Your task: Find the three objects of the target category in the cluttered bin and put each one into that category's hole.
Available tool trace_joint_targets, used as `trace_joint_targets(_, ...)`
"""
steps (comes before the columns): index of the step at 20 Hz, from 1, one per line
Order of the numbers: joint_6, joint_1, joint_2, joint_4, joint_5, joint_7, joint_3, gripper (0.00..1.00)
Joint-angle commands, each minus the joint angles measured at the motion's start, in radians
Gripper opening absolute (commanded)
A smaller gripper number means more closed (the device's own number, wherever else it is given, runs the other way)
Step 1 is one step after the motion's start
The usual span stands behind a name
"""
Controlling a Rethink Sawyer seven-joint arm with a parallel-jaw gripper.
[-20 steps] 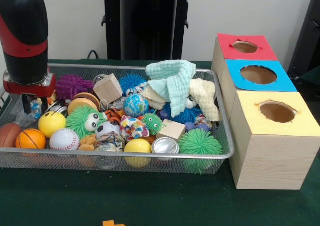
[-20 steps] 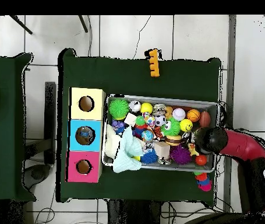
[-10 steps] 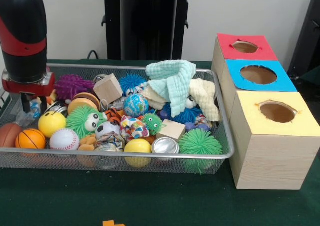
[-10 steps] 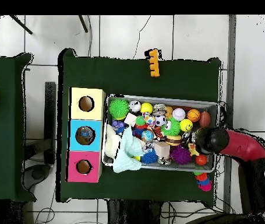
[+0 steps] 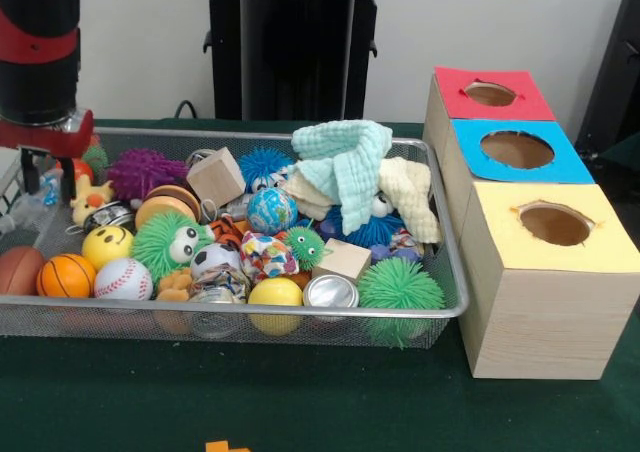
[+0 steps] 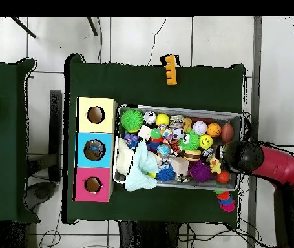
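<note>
The cluttered bin [image 5: 440, 307] sits on the green counter [image 5: 330, 402] just left of a row of three wooden boxes: from the front view I see the yellow-topped box [image 5: 550, 272] nearest, then the blue-topped box [image 5: 518, 150], then the red-topped box [image 5: 490, 94], each with a round hole. The bin is heaped: a mint cloth [image 5: 345, 162] on top at the back, a wooden cube [image 5: 215, 177], a yellow smiley ball [image 5: 106, 244], a baseball [image 5: 122, 279], a small basketball [image 5: 64, 274], a green fuzzy toy with eyes [image 5: 170, 240] and a spiky green ball [image 5: 400, 287]. The gripper [image 5: 45, 177] hangs at the bin's left end, above the rim; I cannot tell how its fingers stand.

From the overhead view, the bin [image 6: 175, 108] lies to the right of the boxes, and the arm [image 6: 275, 165] reaches in from the right, its end at the bin's right edge. An orange toy [image 6: 170, 70] lies alone on the counter, well apart from the bin.
</note>
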Motion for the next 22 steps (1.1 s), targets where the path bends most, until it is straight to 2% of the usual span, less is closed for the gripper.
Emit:
trace_joint_targets(1, 0.059, 0.015, -0.073, 0.067, 0.045, 0.090, 0.001, 0.00)
trace_joint_targets(8, 0.056, 0.021, -0.082, 0.075, 0.062, 0.084, -0.011, 0.00)
trace_joint_targets(10, 0.019, 0.023, -0.069, 0.070, 0.045, 0.076, -0.012, 0.00)
trace_joint_targets(13, -0.096, 0.057, -0.050, 0.109, 0.008, 0.146, -0.045, 0.00)
trace_joint_targets(22, -0.112, 0.118, -0.069, 0.162, 0.045, 0.197, -0.090, 0.00)
